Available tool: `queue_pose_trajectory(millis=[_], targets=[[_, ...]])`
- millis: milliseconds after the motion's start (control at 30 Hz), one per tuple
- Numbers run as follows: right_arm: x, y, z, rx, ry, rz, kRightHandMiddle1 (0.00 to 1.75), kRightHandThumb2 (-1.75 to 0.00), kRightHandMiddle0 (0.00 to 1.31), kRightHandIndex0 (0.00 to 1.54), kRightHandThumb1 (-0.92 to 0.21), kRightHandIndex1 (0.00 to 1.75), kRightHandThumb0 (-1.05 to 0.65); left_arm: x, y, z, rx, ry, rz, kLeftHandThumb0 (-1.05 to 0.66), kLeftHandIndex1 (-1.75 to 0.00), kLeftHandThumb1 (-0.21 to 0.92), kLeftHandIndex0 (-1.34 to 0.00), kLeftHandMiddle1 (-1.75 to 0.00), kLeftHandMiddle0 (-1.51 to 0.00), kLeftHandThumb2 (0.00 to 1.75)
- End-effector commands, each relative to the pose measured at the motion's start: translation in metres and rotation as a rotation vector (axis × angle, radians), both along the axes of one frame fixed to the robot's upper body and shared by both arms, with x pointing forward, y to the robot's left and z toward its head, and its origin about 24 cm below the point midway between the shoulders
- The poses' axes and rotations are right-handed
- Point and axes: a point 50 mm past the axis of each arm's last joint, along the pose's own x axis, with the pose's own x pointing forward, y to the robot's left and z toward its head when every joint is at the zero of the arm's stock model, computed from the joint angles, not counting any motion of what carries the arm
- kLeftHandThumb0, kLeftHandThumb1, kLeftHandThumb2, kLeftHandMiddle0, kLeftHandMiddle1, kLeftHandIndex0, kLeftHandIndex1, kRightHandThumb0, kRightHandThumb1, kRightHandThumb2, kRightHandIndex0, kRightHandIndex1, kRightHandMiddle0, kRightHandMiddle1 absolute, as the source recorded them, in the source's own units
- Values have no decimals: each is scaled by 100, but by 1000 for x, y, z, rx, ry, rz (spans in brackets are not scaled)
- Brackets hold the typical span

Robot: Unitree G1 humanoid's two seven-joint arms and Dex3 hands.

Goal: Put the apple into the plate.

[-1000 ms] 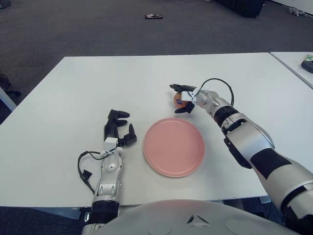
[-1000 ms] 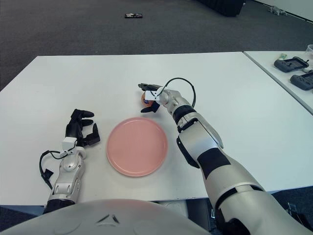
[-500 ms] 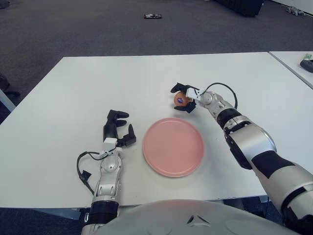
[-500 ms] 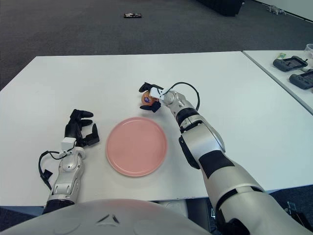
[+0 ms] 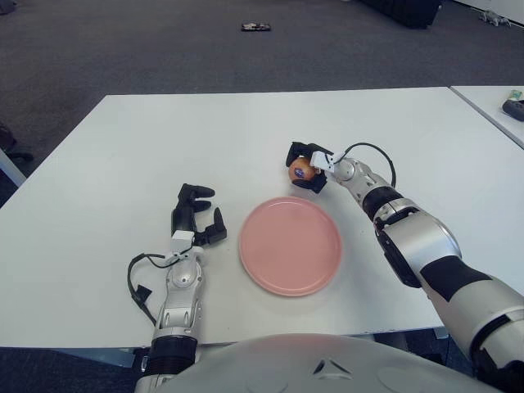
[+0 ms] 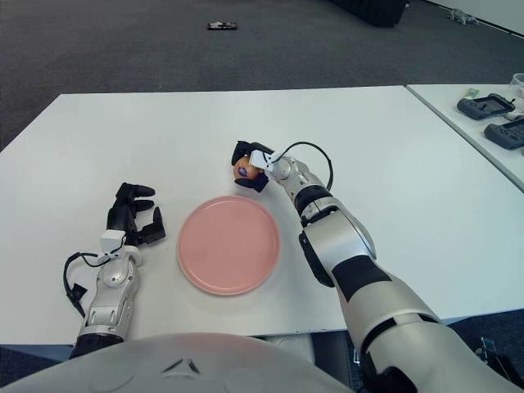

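A small orange-red apple with a dark sticker sits in my right hand, whose black fingers are curled around it, just beyond the far right rim of the pink plate. The apple also shows in the right eye view. The plate lies bare on the white table, near the front edge. My left hand rests on the table left of the plate, fingers relaxed and holding nothing.
A second white table stands to the right with dark devices on it. A small dark object lies on the grey carpet beyond the table.
My right hand's fingers have closed around the apple, from spread beside it to curled on it. The apple has shifted slightly. My left hand has not moved.
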Motion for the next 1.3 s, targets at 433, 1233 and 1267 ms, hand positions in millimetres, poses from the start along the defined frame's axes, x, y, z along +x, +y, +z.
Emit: queue_pose_trajectory(millis=[433, 1233, 1267], targets=[[1, -1, 2, 188, 63, -85, 175, -172, 69, 99, 10, 156, 0, -6, 3, -10, -18, 47, 12, -1, -175, 31, -39, -155, -71, 127], [9, 0, 38, 394, -142, -78, 175, -175, 70, 98, 11, 160, 0, -5, 4, -12, -18, 51, 10, -1, -175, 32, -37, -164, -67, 130], [10, 0, 39, 400, -144, -77, 175, -175, 70, 98, 11, 160, 0, -5, 4, -12, -18, 50, 10, -1, -175, 32, -37, -164, -67, 130]])
